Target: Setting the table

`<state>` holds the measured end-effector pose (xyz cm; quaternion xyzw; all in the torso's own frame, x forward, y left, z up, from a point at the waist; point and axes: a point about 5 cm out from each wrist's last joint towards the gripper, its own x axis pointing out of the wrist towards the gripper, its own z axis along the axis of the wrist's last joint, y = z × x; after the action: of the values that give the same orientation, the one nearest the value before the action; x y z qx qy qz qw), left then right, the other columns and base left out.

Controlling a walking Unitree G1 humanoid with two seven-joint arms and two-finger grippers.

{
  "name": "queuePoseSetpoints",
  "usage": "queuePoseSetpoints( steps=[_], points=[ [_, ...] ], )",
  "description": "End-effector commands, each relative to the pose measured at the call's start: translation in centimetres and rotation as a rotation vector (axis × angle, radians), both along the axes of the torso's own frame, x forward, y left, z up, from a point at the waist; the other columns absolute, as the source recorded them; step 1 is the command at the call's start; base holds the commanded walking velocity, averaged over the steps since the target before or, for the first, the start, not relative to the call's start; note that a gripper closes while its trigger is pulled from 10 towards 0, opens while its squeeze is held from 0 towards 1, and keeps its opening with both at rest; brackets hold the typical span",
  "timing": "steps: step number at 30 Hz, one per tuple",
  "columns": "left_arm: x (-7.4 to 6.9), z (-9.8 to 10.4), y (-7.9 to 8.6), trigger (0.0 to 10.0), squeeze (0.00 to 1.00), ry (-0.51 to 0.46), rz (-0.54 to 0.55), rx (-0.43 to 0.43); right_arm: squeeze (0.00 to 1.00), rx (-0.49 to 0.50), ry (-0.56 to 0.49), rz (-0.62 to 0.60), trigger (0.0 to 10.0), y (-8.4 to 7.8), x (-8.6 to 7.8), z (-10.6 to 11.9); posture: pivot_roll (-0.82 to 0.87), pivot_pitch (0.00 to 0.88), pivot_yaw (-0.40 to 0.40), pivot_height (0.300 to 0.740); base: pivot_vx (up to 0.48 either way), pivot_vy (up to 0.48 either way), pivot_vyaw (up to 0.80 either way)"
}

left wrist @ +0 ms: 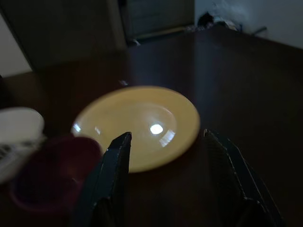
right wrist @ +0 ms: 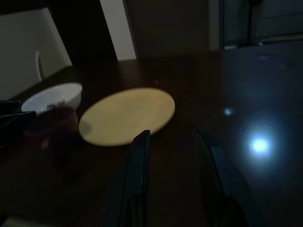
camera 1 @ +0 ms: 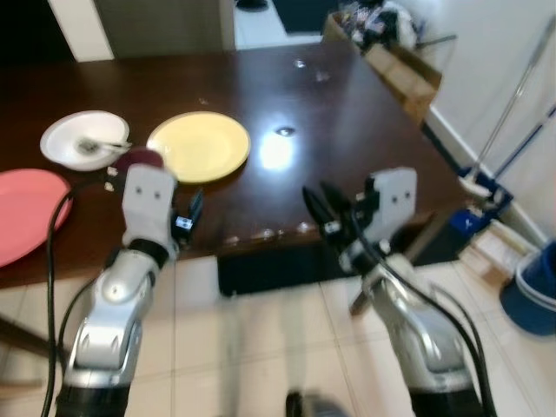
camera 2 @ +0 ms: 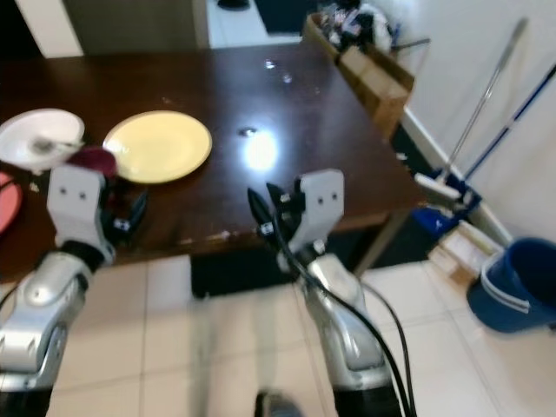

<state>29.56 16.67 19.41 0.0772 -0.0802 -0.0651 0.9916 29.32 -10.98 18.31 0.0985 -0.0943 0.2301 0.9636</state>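
a yellow plate (camera 1: pixel 199 146) is lying upper left of centre on the dark worktop (camera 1: pixel 347 113), beside a maroon cup (left wrist: pixel 52 175) and white bowl (camera 1: pixel 84 139). the left pincer (left wrist: pixel 165 156) and right pincer (right wrist: pixel 170 156) are both hovering released near the worktop's front edge.

A blue bucket (camera 2: pixel 512 287) is seen on the tiled floor (camera 2: pixel 174 347) off the table's right edge, and a mop with a long pale handle (camera 2: pixel 473 117) is leaned against the white wall (camera 2: pixel 486 52) just beyond it. A blue-handled tool (camera 1: pixel 521 143) is stood beside the mop. An open cardboard box (camera 1: pixel 404 74) holding dark clutter is set on the floor near the table's far right corner. A dark mat (camera 1: pixel 269 269) is laid under the table's near edge.
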Motion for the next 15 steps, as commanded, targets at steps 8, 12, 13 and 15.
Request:
queuePoseSetpoints(
  steps=[8,12,13,15],
  points=[
    [-0.1,1.1,0.5,10.0,0.0,-0.028,-0.043,0.049,0.0,0.049,0.058,0.024,10.0,0.0,1.0,-0.5,-0.07,0.079,0.027,0.74,0.449,0.0,0.0],
    [0.0,1.6,0.0,10.0,0.0,-0.041,-0.088,0.078,0.0,0.069,0.097,0.023,10.0,0.0,2.0,-0.9,-0.07,0.081,0.027,0.74,0.423,0.0,0.0],
    [0.0,1.6,0.0,10.0,0.0,-0.041,-0.088,0.078,0.0,0.069,0.097,0.023,10.0,0.0,2.0,-0.9,-0.07,0.081,0.027,0.74,0.42,0.0,0.0],
    [0.0,1.7,-0.1,10.0,0.0,-0.044,-0.101,0.09,0.0,0.086,0.113,0.029,10.0,0.1,2.3,-1.0,-0.07,0.081,0.027,0.74,0.39,0.0,0.0]
  ],
)
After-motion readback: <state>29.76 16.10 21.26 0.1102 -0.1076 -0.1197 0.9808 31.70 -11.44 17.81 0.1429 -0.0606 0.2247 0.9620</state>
